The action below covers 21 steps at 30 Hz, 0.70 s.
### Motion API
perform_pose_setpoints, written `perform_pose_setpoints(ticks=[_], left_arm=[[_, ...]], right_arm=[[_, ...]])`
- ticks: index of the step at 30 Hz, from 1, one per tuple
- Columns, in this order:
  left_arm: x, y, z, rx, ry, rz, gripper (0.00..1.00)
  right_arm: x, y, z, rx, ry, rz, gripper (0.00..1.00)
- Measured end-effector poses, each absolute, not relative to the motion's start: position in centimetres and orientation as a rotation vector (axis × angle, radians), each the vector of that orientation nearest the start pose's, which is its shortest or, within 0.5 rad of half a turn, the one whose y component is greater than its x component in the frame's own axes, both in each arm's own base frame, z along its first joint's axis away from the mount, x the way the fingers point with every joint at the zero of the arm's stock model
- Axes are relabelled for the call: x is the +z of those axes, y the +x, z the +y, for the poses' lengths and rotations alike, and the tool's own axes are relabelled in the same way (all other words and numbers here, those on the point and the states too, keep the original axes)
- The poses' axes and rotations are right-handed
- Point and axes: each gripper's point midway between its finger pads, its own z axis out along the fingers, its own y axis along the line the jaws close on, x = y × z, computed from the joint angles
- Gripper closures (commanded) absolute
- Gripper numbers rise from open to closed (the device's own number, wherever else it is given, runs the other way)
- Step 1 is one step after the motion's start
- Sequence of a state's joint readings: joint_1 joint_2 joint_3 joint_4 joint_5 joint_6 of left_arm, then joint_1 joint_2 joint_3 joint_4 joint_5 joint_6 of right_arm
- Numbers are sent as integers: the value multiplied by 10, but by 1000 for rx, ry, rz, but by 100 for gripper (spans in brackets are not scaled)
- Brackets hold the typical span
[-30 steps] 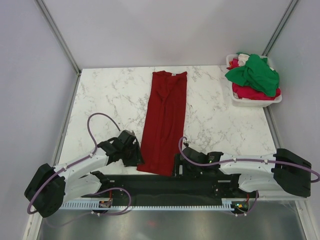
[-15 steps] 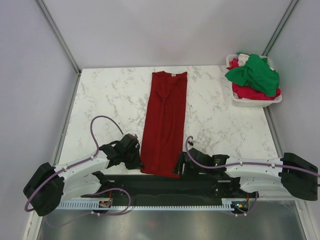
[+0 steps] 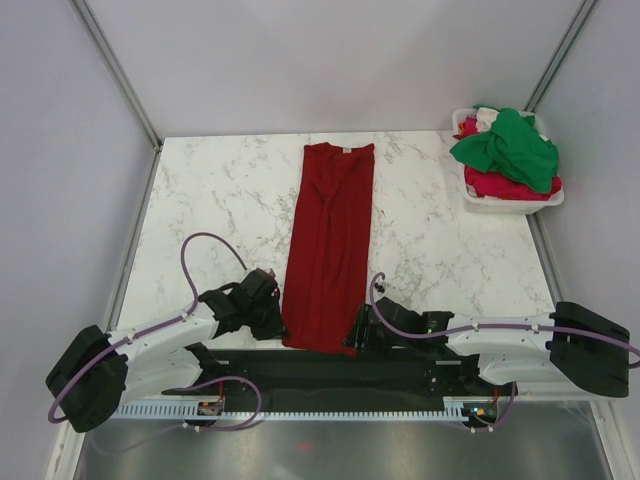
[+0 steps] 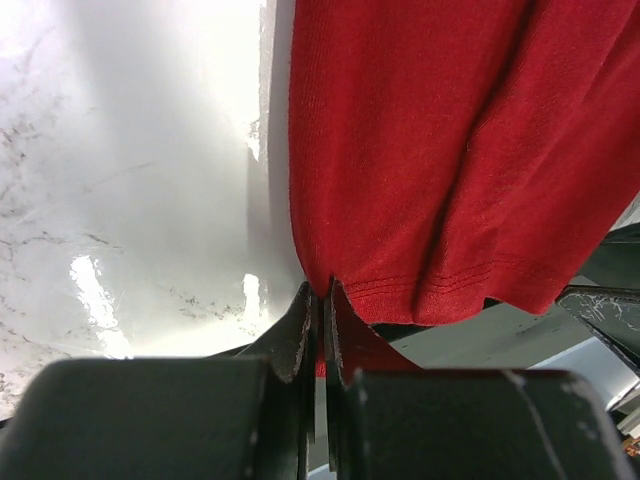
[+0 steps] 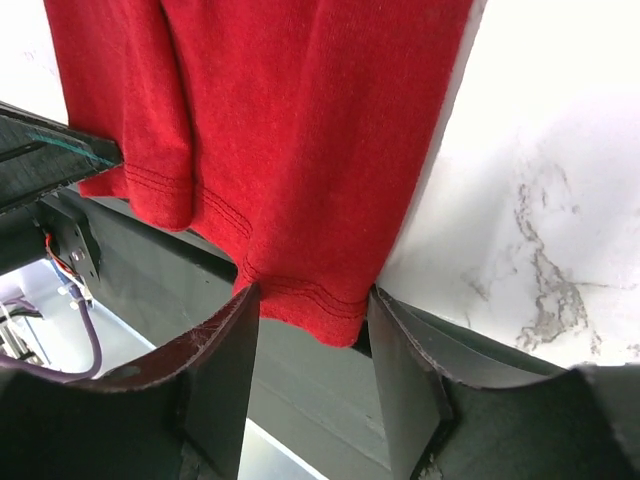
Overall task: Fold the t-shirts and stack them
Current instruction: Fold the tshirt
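1. Dark red t-shirt (image 3: 328, 245) lies flat on the marble table (image 3: 220, 200), folded lengthwise into a narrow strip. The collar is at the far edge and the hem at the near edge, between the two arms
2. Left gripper (image 3: 272, 318) is at the near-left hem corner. In the left wrist view its jaws are clenched (image 4: 320, 300), with a sliver of red cloth pinched between them right at the corner of the shirt (image 4: 450, 150)
3. Right gripper (image 3: 358, 332) is at the near-right hem corner. In the right wrist view it is released (image 5: 312, 300), with the fingers (image 5: 225, 360) well apart. The shirt's (image 5: 290, 130) stitched hem corner sits in the gap and is not squeezed
4. Both wrist views show the hem running slightly past the near table edge, over the dark rail below
5. White basket (image 3: 510, 207) sits at the far-right corner, well apart from the strip. A green t-shirt (image 3: 508, 148) is heaped on top, with lighter red t-shirts (image 3: 500, 185) under it, all crumpled
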<state>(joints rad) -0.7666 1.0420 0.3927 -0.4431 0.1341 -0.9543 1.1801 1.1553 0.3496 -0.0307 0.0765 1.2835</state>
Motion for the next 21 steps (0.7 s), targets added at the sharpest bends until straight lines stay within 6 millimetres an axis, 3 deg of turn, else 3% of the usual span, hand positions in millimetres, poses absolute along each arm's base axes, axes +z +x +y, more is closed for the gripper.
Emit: perform_pose_setpoints(ticks=[2, 6, 11, 15, 16, 17, 21], left_arm=[[14, 110, -186, -659, -226, 2845, 97], [14, 109, -186, -667, -227, 2842, 97], [14, 109, -186, -669, -228, 2840, 97], [14, 109, -186, -669, -231, 2841, 97], [14, 109, -186, -669, -231, 2841, 97], [14, 109, -186, -669, -232, 2841, 97], [14, 109, -186, -668, -232, 2841, 98]], right_arm=[[24, 82, 275, 936, 179, 2676, 39], [18, 68, 271, 891, 143, 2713, 20], [14, 64, 268, 849, 137, 2710, 25], [13, 65, 267, 836, 152, 2702, 40], [13, 65, 267, 834, 154, 2700, 46], [13, 65, 266, 832, 154, 2699, 60], [13, 68, 266, 822, 168, 2688, 85]])
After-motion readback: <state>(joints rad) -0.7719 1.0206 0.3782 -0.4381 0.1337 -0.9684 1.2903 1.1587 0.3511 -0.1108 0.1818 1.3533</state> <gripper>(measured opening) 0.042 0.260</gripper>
